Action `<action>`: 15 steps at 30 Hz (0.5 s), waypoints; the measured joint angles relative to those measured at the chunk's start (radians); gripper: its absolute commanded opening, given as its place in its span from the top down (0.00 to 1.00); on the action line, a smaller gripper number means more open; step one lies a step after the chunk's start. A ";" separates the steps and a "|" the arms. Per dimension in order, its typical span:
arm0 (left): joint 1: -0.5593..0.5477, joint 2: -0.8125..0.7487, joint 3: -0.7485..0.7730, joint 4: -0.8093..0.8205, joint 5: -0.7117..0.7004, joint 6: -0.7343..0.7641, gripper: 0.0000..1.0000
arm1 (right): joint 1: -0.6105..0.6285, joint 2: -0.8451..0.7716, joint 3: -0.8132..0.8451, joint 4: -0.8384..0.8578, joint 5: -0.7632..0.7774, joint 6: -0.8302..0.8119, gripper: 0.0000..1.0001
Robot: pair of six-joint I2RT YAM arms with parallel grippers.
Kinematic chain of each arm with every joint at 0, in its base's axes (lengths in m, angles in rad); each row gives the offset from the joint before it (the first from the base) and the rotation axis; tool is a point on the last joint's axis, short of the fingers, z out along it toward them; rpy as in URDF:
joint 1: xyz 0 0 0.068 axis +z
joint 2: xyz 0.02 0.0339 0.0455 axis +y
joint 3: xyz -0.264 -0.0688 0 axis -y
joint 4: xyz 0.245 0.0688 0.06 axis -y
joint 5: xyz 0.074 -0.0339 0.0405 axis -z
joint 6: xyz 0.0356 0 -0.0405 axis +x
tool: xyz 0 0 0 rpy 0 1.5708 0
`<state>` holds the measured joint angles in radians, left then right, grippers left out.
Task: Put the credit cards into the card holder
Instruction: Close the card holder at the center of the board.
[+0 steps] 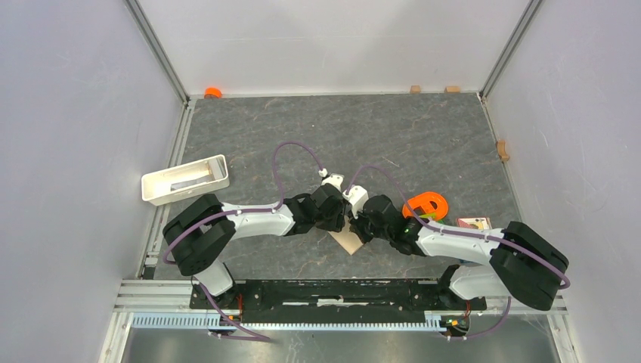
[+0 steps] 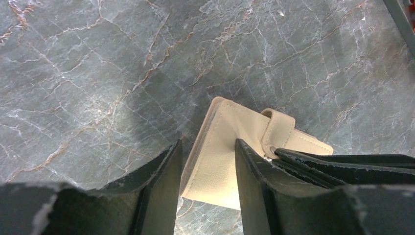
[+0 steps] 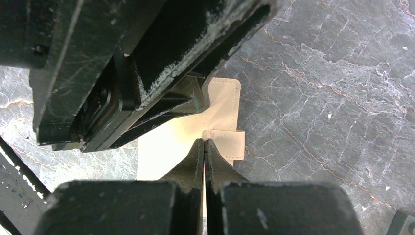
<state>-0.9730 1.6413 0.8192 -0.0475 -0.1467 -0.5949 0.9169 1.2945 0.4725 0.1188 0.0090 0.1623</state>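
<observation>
**A:** What's hard to read?

**B:** From above, both wrists cover the card holder (image 1: 348, 242). You get only a tan corner, right of the white tray (image 1: 185, 180) and nearer the arm bases. One pale credit card (image 1: 474, 223) lies well right of the tray, partly hidden behind the right arm.

**A:** Claws?

**B:** Your left gripper (image 2: 205, 147) is roughly half spread, fingers astride the holder's folded edge. Can't tell if it squeezes. Your right gripper (image 3: 203, 142) is fully closed, tips at the snap tab (image 3: 230, 144). Pinch unclear.
</observation>
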 measured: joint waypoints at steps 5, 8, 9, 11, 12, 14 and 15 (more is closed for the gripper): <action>0.000 0.000 -0.001 0.003 0.000 0.000 0.50 | 0.016 -0.003 -0.006 0.005 0.029 0.015 1.00; 0.000 0.000 -0.002 0.003 0.000 -0.001 0.50 | 0.025 -0.006 -0.013 0.013 0.043 0.020 1.00; 0.000 0.000 -0.002 0.003 0.001 -0.001 0.50 | 0.028 -0.008 -0.016 0.017 0.046 0.020 1.00; 0.000 0.000 -0.002 0.004 0.000 -0.002 0.50 | 0.035 -0.013 -0.023 0.023 0.054 0.017 1.00; -0.001 0.000 -0.002 0.004 0.000 -0.002 0.50 | 0.037 -0.016 -0.027 0.028 0.056 0.016 1.00; -0.001 0.000 -0.002 0.004 0.001 -0.006 0.50 | 0.044 -0.025 -0.038 0.036 0.059 0.008 1.00; -0.001 0.000 -0.002 0.004 0.001 -0.008 0.50 | 0.048 -0.030 -0.044 0.042 0.060 0.000 1.00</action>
<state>-0.9737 1.6413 0.8173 -0.0437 -0.1459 -0.6025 0.9653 1.2644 0.4282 0.1604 0.0685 0.1627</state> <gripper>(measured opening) 0.502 0.004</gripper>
